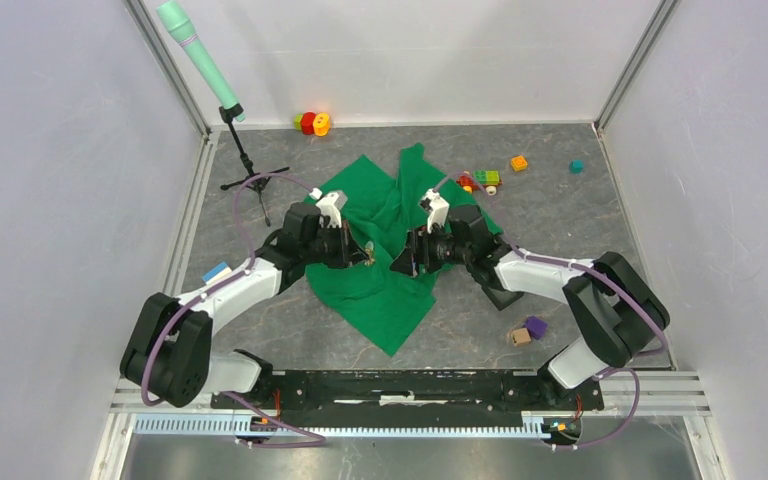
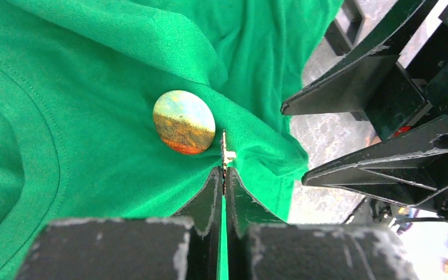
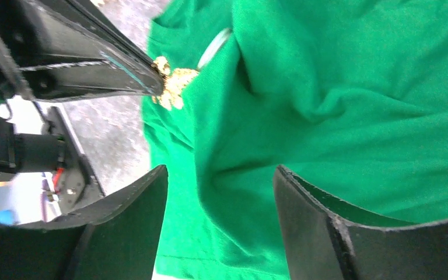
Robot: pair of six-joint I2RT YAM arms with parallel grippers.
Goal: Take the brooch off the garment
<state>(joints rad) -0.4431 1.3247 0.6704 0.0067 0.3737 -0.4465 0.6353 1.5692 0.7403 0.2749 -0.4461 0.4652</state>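
My left gripper (image 2: 224, 178) pinched shut on the brooch (image 2: 225, 153) at a raised fold of the garment (image 2: 64, 128), my right gripper (image 3: 220, 172) spread around the cloth; brooch seemingly not yet off.

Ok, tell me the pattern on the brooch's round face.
The brooch shows pale sky over orange-brown ground, best in left wrist view.

Garment (image 1: 380, 290): bright green, crumpled, lying on the table (image 1: 560, 210). Brooch (image 2: 226, 154): tiny, gold, against a raised fold's edge, pinched by the left gripper (image 2: 224, 178).
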